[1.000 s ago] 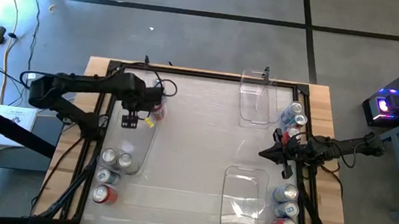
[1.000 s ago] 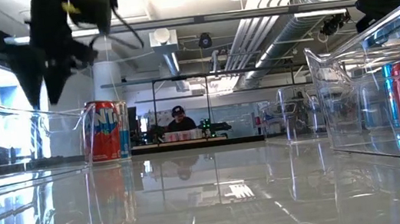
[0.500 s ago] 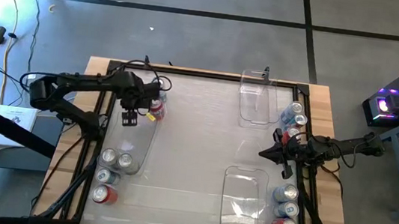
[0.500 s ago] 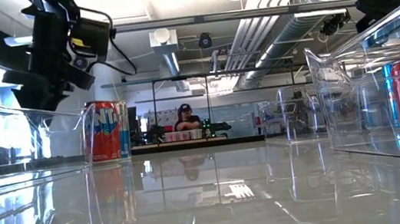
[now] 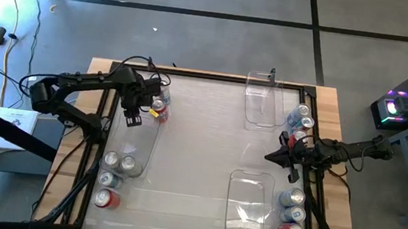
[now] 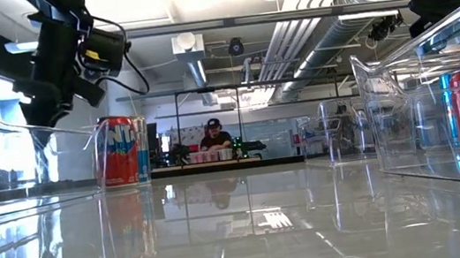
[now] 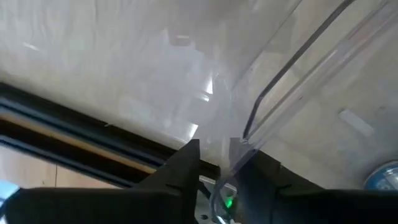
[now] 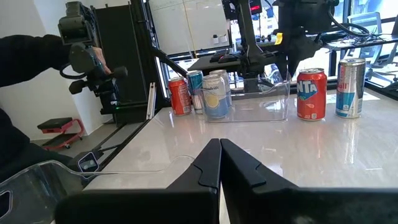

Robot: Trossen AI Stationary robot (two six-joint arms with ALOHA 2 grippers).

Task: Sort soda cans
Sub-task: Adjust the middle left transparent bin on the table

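Note:
My left gripper (image 5: 133, 116) points down over the far end of the clear bin (image 5: 141, 150) on the table's left, closing on the bin's rim. A red can (image 5: 158, 112) and a silver-blue can (image 5: 164, 95) stand just right of it; in the low view the red can (image 6: 120, 151) stands upright beside the gripper (image 6: 55, 97). More soda cans stand in groups at the near left (image 5: 112, 173), far right (image 5: 301, 122) and near right (image 5: 292, 214). My right gripper (image 5: 270, 157) waits shut and level at the table's right side. My left gripper has the clear bin's thin rim (image 7: 239, 144) between its two fingers (image 7: 189, 155), near the bin's far left corner. The fingers come from above, pointing down, one inside the wall and one outside. The bin rests on the table.
Two more clear bins stand at the far right (image 5: 263, 100) and near right (image 5: 249, 206). A black frame (image 5: 193, 73) runs round the tabletop. Beyond the table a person (image 6: 213, 136) shows far off, and a person's arm holds a device (image 8: 81, 50).
My left gripper has gone a little toward the table's far edge and down onto the left bin's far end, rolling about its own axis as it went. The right arm has kept still.

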